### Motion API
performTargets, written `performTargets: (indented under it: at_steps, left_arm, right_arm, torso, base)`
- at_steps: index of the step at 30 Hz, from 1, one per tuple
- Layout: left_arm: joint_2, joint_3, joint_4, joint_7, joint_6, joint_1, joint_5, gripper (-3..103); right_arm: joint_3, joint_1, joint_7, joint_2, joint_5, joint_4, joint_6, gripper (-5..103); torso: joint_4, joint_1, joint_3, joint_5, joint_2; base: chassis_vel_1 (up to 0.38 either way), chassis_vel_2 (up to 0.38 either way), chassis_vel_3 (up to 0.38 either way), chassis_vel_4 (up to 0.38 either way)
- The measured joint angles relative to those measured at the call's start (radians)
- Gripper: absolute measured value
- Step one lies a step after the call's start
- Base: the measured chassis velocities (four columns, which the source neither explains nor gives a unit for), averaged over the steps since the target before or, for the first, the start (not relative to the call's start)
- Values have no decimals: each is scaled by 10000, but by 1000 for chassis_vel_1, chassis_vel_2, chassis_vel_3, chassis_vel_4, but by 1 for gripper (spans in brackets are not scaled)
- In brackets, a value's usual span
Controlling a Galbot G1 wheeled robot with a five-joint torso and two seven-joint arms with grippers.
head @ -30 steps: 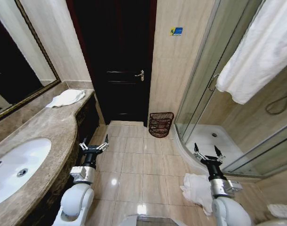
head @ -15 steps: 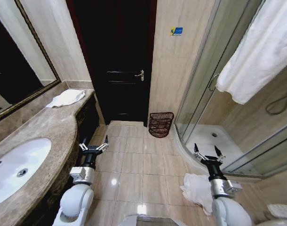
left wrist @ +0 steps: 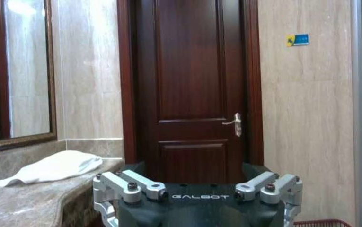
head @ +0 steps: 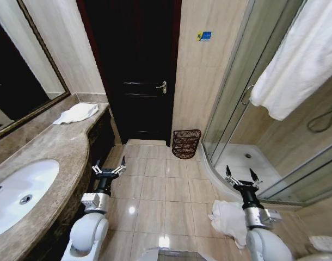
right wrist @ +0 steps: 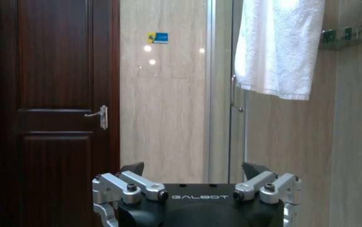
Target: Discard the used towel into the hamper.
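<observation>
The hamper point(head: 186, 143) stands on the floor by the wall, between the dark door point(head: 134, 70) and the glass shower point(head: 247, 130). It is far ahead of the robot. A crumpled white towel point(head: 227, 216) lies on the floor tiles, close by the right arm and well apart from the hamper. This looks like the used towel. Another white towel point(head: 77, 113) lies folded on the counter point(head: 46, 152) near the mirror, and a big one point(head: 302, 60) hangs over the shower.

The left end effector point(head: 108, 169) is held out beside the counter, with its fingers spread wide and nothing in them. The right end effector point(head: 241, 178) is held up just past the floor towel, fingers spread wide too, and empty.

The first job, I think, is to pick up the towel. To do it well, the right arm should go down right over the thick middle of the pile and grab a fat fold. A thin corner could slip out. It should lift the towel high so no part drags on the floor.
</observation>
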Motion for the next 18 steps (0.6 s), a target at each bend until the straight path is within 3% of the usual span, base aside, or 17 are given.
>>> performTargets:
  at_steps: [18]
  left_arm:
    - [12,-22,-27,-23,-97,45,-47,100]
  right_arm:
    - [-73,-31,-130,56,-46,26,23,100]
  torso:
    - [0,1,0,0,0]
  base:
    - [-28,29,28,-30]
